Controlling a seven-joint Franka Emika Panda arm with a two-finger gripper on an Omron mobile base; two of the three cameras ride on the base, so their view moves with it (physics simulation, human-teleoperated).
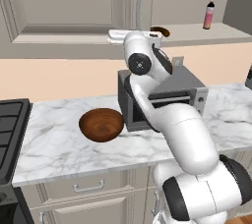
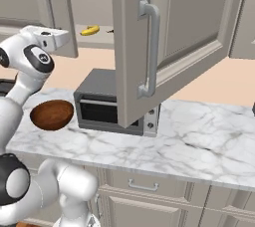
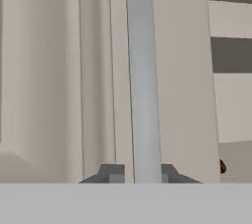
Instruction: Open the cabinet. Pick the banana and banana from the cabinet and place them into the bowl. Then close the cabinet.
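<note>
The cabinet's right door (image 2: 189,22) stands swung wide open, while its left door (image 1: 69,2) is near its frame. My gripper (image 3: 142,174) is shut on the left door's vertical silver handle (image 3: 141,70), near its lower end (image 1: 137,27). On the cabinet shelf lie a yellow banana (image 2: 90,30) and a dark brown banana (image 1: 161,31); a sliver of the brown one (image 3: 222,166) shows past the door's edge. The glossy brown bowl (image 1: 101,124) (image 2: 52,114) sits empty on the marble counter, below and left of my hand.
A grey box oven (image 1: 167,95) (image 2: 109,101) stands on the counter right of the bowl, under the open right door. A pink bottle (image 1: 209,15) stands on the shelf at the right. A black stove (image 1: 10,120) borders the counter's left end.
</note>
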